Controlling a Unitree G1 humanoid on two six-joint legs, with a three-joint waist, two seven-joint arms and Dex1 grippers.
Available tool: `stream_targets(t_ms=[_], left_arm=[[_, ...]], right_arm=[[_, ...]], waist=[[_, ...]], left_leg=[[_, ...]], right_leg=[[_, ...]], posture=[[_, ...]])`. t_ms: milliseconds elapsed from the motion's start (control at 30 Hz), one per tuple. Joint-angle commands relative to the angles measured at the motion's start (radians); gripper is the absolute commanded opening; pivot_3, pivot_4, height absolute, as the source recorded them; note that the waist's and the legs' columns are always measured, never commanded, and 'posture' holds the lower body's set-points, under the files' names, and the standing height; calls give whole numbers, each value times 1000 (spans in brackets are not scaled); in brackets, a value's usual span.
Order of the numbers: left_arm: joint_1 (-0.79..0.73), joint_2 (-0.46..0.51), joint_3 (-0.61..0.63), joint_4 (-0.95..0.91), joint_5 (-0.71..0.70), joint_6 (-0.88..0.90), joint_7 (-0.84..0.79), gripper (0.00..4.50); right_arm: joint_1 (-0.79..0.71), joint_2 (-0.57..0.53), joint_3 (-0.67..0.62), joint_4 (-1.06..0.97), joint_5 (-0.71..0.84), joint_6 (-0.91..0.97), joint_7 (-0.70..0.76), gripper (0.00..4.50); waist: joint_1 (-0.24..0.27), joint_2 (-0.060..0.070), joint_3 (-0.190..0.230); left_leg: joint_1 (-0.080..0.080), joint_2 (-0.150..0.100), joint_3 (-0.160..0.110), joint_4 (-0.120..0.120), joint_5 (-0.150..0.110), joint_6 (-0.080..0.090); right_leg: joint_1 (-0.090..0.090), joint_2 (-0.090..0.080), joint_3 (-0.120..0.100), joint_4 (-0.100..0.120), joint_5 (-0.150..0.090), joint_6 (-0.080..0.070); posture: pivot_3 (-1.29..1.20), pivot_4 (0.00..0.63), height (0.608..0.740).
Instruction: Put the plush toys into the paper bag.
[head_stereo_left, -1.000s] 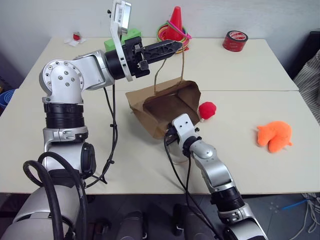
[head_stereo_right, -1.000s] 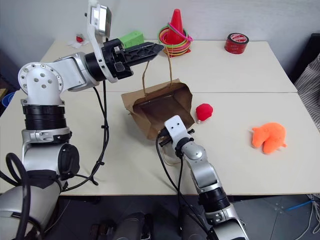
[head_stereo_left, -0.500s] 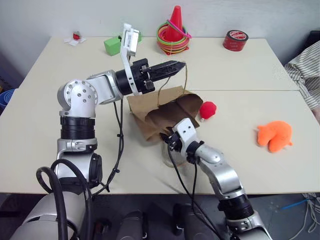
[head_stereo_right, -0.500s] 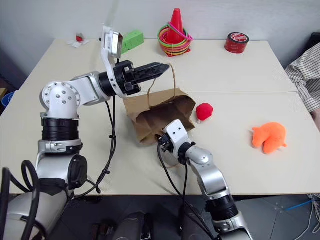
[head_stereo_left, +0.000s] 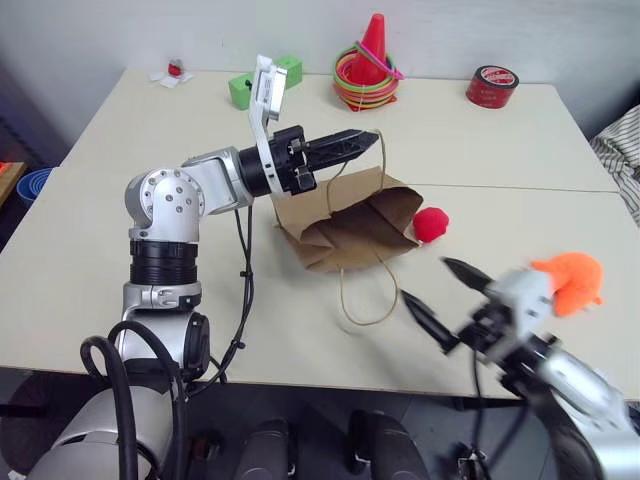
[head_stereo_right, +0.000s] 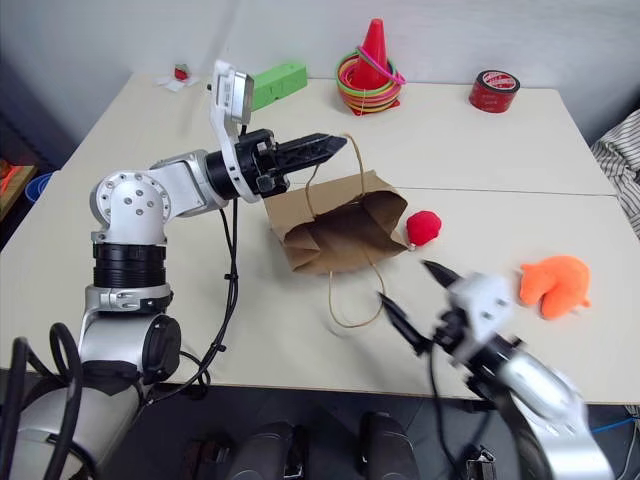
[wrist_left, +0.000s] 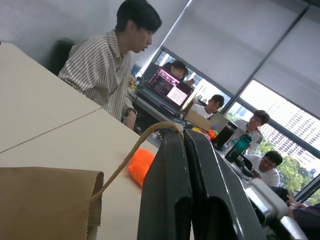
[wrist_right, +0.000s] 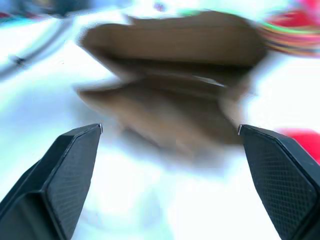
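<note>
Two toys (head_stereo_left: 432, 223) (head_stereo_left: 572, 279) outside bag (head_stereo_left: 350, 222), near seam.

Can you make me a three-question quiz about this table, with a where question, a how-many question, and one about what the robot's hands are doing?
1. Where is the small round red plush toy?
A. inside the bag
B. on the table beside the brown paper bag
C. on top of the cone

2. How many fuzzy toys lie outside the bag?
A. none
B. one
C. two

3. What is the left gripper doing?
A. pinching one thin cord handle of the bag
B. holding the tape roll
C. hanging open over the floor

Answers:
1 B, the red toy sits on the white table by the bag's side.
2 C, the red one and the lumpy orange plush toy both lie on the table.
3 A, its black fingers are shut on the handle, while the right gripper is open.
</note>
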Motion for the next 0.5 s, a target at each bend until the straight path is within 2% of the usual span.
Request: stream_targets(t_ms=[33,133,233,333,500], left_arm=[[-3,13,-1,-49,2,-20,-35,0],[5,27,-4,-46,19,-37,-57,0],[7,34,0,-51,32,-57,-63,0],[-1,44,7,-61,28,-61,-77,0],[-15,69,-10,-71,48,-74,-111,0]], right_arm=[[186,57,-242,-1,41,-149,23,4461],[390,156,-373,123,6,-319,53,4461],[454,170,-389,173,0,-380,54,4461],[435,115,-369,178,-12,-360,37,4461],[236,-108,-343,224,-19,-111,-75,4461]], waist=[[1,0,0],[2,0,0],[-10,0,0],[-30,0,0],[-27,0,0]], left_leg=[[0,0,0,0,0,0],[1,0,0,0,0,0],[2,1,1,-1,0,0],[5,1,3,-1,-1,0],[7,2,4,-1,-1,-1]], right_leg=[[0,0,0,0,0,0],[0,0,1,-2,0,0],[0,0,2,-2,0,0],[0,-6,5,-1,0,0],[0,-6,6,1,0,-1]], posture=[[0,150,740],[0,150,740],[0,150,740],[0,150,740],[0,150,740]])
